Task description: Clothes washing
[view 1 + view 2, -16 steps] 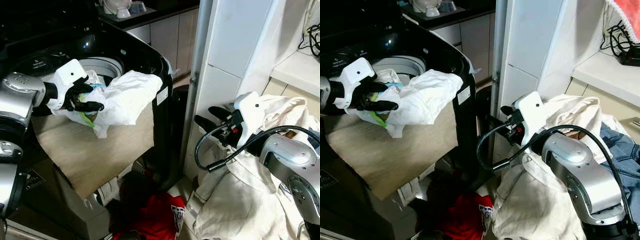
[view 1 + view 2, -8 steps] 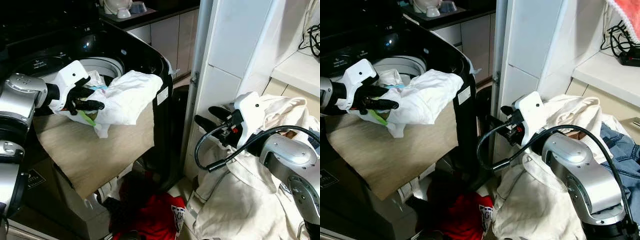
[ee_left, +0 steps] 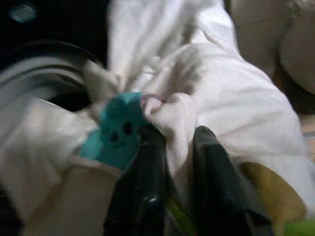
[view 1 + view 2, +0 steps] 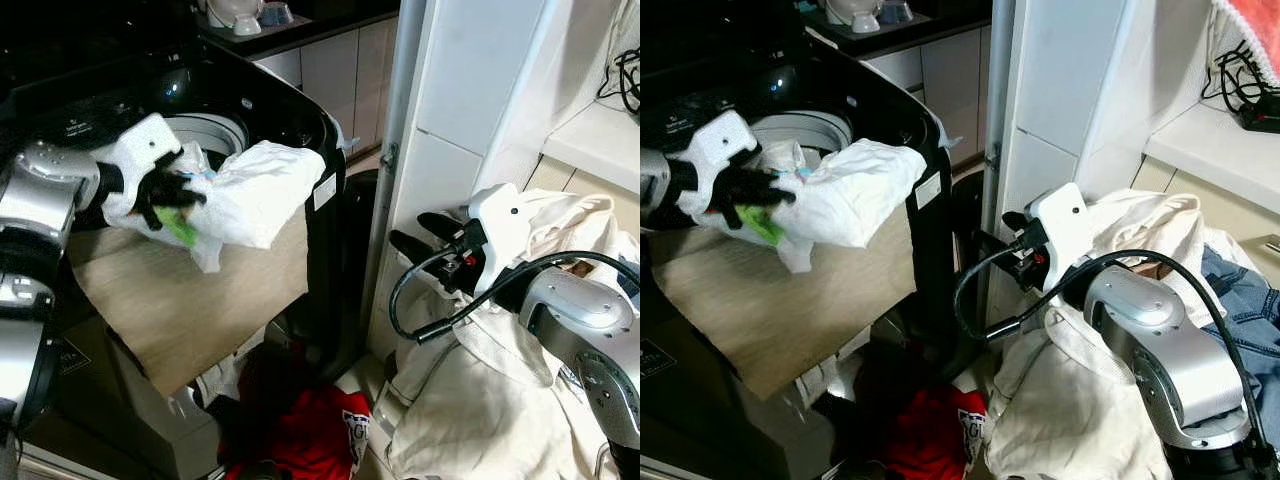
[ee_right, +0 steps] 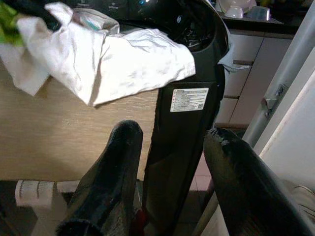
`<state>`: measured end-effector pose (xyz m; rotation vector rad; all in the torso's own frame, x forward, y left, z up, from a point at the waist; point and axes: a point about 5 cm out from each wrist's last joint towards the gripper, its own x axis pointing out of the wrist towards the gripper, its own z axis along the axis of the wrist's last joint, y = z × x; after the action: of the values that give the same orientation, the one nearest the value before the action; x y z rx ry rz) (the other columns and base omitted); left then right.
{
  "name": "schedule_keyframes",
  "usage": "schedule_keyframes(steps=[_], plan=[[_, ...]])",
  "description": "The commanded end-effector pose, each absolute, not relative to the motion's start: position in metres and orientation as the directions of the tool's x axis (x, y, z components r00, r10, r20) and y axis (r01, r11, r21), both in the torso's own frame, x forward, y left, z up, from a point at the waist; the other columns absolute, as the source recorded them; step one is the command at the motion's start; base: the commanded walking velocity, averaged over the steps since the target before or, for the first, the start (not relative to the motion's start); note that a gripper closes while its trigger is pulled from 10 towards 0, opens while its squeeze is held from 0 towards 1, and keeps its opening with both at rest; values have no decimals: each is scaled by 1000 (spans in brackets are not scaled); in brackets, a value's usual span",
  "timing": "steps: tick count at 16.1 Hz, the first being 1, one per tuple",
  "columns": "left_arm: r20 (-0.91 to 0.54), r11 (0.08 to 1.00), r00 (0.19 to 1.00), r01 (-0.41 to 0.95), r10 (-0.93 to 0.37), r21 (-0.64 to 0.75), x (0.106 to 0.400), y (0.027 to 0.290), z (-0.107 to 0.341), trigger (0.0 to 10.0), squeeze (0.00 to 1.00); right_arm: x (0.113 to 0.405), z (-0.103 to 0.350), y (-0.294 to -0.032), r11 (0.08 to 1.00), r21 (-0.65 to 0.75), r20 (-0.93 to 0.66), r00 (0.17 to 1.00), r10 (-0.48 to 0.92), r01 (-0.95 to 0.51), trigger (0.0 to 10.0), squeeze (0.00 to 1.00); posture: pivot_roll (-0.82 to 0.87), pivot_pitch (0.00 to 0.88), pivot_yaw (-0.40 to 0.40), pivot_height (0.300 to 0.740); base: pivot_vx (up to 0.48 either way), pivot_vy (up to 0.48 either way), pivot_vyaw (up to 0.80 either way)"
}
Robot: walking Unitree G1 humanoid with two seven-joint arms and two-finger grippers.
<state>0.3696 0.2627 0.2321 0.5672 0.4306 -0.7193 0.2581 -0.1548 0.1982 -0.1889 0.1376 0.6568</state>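
We see the left gripper [image 4: 172,190] at about the same height as a second ago, fingers clamped on the white garment [image 4: 255,190] draped over the washing machine [image 4: 320,130] rim beside the drum opening. The right gripper [image 4: 425,240] hangs spread, empty, beside the machine. Motion blur hides the left fingertips.

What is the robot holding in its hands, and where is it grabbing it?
The left gripper pinches a fold of the white garment, at its bunched end by the washer's opening. The right gripper is open and holds nothing.
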Motion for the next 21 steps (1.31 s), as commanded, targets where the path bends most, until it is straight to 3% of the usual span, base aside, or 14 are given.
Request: schedule_keyframes(steps=[1,2,5,6,8,10,11,12,13,18,21], plan=[[-474,647,754,645,-454,405,376,265,251,0,0,261,204,-156,778,-148,-169,790,589,-611,10000,0,-100,0,83,740,0,0,0],[-331,718,871,488,-364,495,385,267,275,0,0,262,204,-157,780,-150,-168,793,585,-607,10000,0,-100,0,84,740,0,0,0],[-129,752,956,286,-262,593,392,266,312,0,0,263,205,-157,783,-155,-163,797,581,-603,10000,0,-102,0,83,740,0,0,0],[150,701,984,-41,-95,712,392,271,356,0,0,264,205,-157,787,-158,-158,802,576,-597,10000,0,-100,0,83,740,0,0,0],[407,556,913,-339,1,759,384,272,399,0,0,266,206,-158,794,-165,-152,811,565,-584,10000,0,-103,0,89,740,0,0,0],[377,527,926,-321,2,787,386,271,396,0,0,266,206,-158,795,-166,-150,812,564,-583,10000,0,-103,0,89,740,0,0,0],[179,503,984,-162,14,849,396,271,364,10000,0,266,206,-156,794,-165,-148,811,566,-585,10000,0,-104,0,93,740,0,0,0],[-35,584,999,31,-4,811,402,271,326,10000,0,264,205,-154,790,-161,-150,806,573,-591,10000,0,-110,0,100,740,0,0,0],[-172,656,984,160,-47,738,403,270,300,10000,1000,262,204,-153,785,-157,-153,800,580,-599,10000,0,-110,0,100,740,0,0,0],[-286,724,957,232,-50,649,403,272,280,10000,1000,260,203,-151,768,-151,-167,782,600,-622,10000,0,-112,0,93,740,0,0,0],[-199,726,980,136,2,674,402,279,296,10000,1000,262,203,-152,768,-156,-168,783,599,-621,10000,0,-106,0,86,740,0,0,0]])
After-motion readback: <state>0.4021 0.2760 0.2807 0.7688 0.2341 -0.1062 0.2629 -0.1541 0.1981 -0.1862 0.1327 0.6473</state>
